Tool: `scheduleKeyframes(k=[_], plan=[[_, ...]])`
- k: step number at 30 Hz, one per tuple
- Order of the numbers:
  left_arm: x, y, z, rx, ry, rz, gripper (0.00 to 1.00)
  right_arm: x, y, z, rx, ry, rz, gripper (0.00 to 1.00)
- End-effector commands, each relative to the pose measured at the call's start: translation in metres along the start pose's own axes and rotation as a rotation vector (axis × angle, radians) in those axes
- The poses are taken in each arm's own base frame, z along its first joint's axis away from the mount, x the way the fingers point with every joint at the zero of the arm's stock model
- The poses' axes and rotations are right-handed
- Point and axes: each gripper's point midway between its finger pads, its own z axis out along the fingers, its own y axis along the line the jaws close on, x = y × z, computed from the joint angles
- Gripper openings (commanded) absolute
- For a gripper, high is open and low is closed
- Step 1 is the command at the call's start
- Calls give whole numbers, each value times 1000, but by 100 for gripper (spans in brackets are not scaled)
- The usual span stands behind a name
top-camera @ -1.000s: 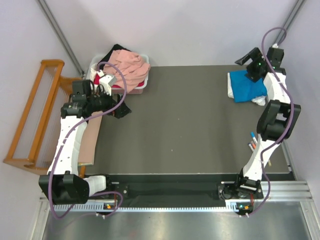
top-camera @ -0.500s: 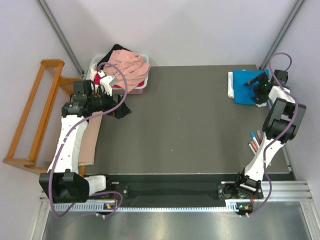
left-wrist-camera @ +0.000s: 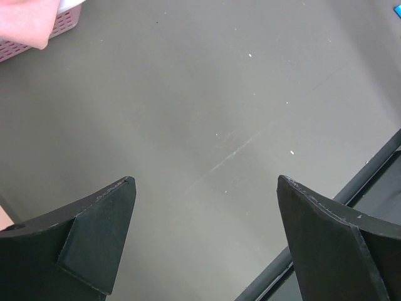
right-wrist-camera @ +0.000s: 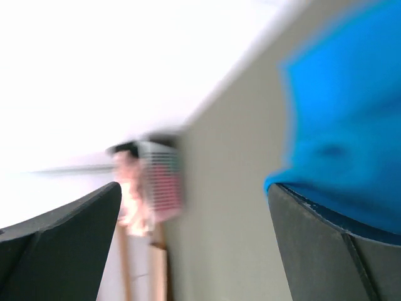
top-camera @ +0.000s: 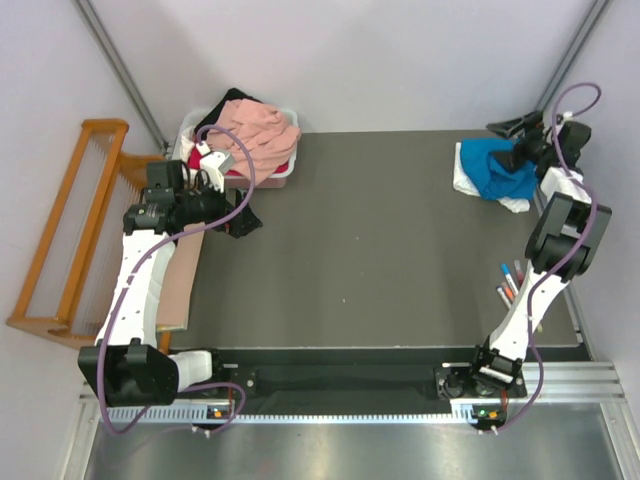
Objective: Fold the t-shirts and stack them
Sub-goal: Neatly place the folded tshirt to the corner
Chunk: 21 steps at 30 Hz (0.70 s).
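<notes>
I read this as the stacking step: my right gripper [top-camera: 515, 133] hangs spread wide, clamping nothing, with the blue t-shirt [top-camera: 495, 170] just below it, rumpled atop a white tee [top-camera: 463, 182]. My left gripper [left-wrist-camera: 203, 182] is spread too, holding nothing, the pink tee [top-camera: 255, 130] just beyond it. Next I'd square up the blue, then fetch another

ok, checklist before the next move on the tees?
1. Left gripper open, empty, over bare table: ok.
2. Right gripper open: ok.
3. Right gripper clear of blue t-shirt: cannot tell; wrist view is blurred and the cloth is close by.
4. blue t-shirt flat on white t-shirt: not ok, rumpled.
5. White tub emptied: not ok, salmon-pink t-shirt heaped in it.
</notes>
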Motion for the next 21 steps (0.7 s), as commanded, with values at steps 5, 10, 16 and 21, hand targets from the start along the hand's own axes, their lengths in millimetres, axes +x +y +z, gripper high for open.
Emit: scheduleKeyframes(k=[5,10,16,21], plan=[[-3,0,-1,3,-13,31,99,-16,107,-17,-513,54,-39,100],[-5,2,-1,-4,-11,40,99,-4,77,-9,-550,95,74,100],[-8,3,-1,-6,-13,39,99,-2,31,11,-372,72,13,100],[-9,3,-3,-14,-13,41,99,1,-9,24,-231,71,33,100]])
